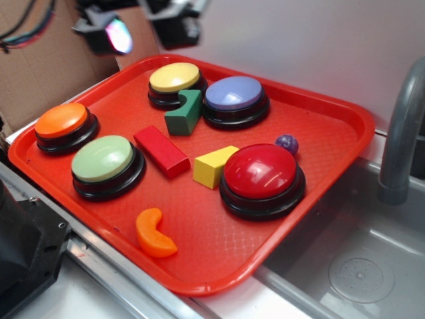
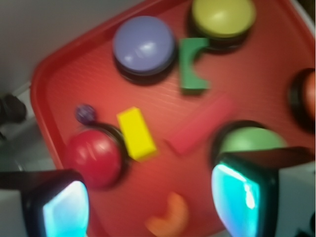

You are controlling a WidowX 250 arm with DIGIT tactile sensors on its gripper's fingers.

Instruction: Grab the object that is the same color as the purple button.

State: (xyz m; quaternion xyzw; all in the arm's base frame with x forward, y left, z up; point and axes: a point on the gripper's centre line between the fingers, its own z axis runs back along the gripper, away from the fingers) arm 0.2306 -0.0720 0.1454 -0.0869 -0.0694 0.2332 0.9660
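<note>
A red tray (image 1: pixel 345 119) carries five buttons, four blocks, and a purple ball (image 1: pixel 287 143).

The red tray (image 1: pixel 345 126) looks like plastic with a fine textured floor. The buttons' domes are glossy; the small purple ball (image 1: pixel 287 143) shines. The sink (image 1: pixel 372 266) is dull plastic.
</note>
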